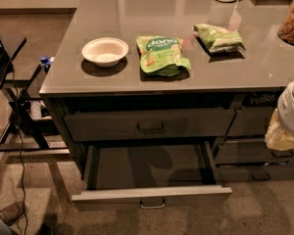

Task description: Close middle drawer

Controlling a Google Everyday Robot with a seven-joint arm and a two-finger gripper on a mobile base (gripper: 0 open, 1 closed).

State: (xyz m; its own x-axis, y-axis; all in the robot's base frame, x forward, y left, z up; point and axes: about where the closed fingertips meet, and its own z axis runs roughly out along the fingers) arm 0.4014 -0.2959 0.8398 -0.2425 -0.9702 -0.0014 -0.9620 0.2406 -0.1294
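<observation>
Middle drawer point(152, 196) stands pulled out, low and left of centre under the tabletop point(88, 77). Its front runs left-right, loop handle point(152, 204) mid-front. My gripper point(285, 131) hangs at the right edge, above and right of that front; can't tell if it's open or closed. I'd go down-left, then push inward.

Level: dim, warm indoor light.
Glare: pale reflections smear the table point(112, 13) along its far edge, strongest near the far right corner.
Shadows: the bowl point(105, 51) and the green bag point(161, 55) throw dark patches toward the front edge; deep shade lies under that edge.
Open tray: the middle drawer point(152, 197) is dark and blotched inside, its front faintly lit.
Arm end: the gripper point(286, 126) sits beyond the front right corner, pale and bright against dark fronts.
</observation>
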